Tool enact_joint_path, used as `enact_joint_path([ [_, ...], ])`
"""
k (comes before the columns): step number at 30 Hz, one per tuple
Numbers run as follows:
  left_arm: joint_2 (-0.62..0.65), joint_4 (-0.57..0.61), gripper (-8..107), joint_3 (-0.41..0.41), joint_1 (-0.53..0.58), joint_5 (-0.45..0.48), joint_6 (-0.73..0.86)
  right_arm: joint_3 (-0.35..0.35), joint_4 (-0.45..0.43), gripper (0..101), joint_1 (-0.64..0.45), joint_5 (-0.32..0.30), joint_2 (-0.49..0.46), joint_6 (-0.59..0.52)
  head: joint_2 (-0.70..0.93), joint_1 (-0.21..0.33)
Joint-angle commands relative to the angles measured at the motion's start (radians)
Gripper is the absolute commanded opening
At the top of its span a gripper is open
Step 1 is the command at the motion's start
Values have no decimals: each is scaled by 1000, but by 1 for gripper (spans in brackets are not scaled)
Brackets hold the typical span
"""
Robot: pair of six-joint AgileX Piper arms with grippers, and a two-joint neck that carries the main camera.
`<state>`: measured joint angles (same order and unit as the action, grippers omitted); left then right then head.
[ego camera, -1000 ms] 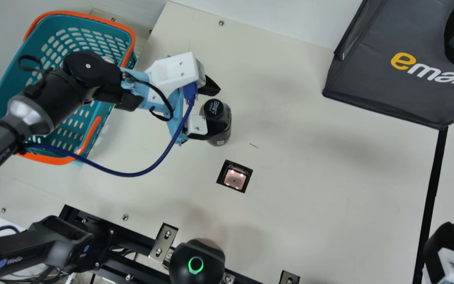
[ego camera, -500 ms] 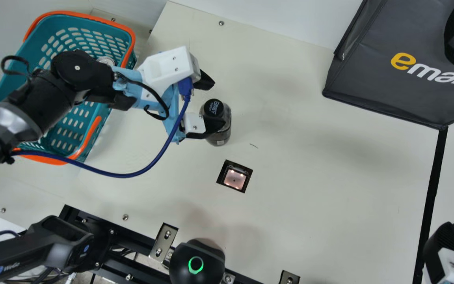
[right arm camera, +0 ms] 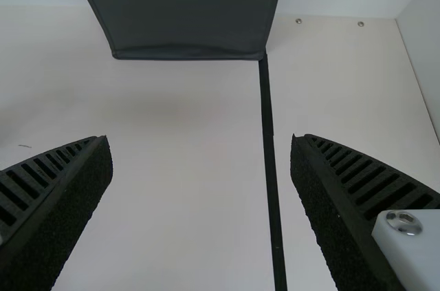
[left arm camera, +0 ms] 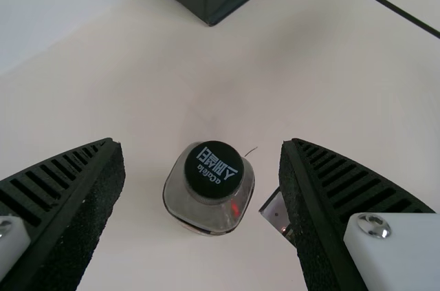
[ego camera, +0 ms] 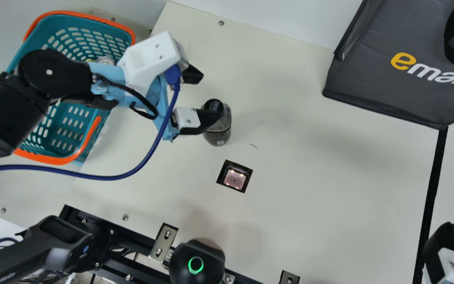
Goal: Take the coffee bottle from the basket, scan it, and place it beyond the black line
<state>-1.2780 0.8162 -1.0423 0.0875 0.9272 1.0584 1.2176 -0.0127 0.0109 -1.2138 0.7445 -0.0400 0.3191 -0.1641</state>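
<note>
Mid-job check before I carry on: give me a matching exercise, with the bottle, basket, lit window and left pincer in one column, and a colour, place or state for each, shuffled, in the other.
1. bottle
2. basket
3. lit window
4. left pincer

A. set into the table
B. open, gripping nothing
C. teal and orange
D. upright, with a dark cap

Pairs: 1-D, 2-C, 3-A, 4-B
</note>
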Motion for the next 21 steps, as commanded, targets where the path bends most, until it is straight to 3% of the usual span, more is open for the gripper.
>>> enact_joint_path([
  [1, 9, -9, 90, -10, -12, 5, -23, 0, 0, 91, 0, 0, 0, 0, 2, 26],
  [21, 69, -16, 90, -47, -196, 66, -51, 0, 0, 91, 0, 0, 0, 0, 2, 26],
])
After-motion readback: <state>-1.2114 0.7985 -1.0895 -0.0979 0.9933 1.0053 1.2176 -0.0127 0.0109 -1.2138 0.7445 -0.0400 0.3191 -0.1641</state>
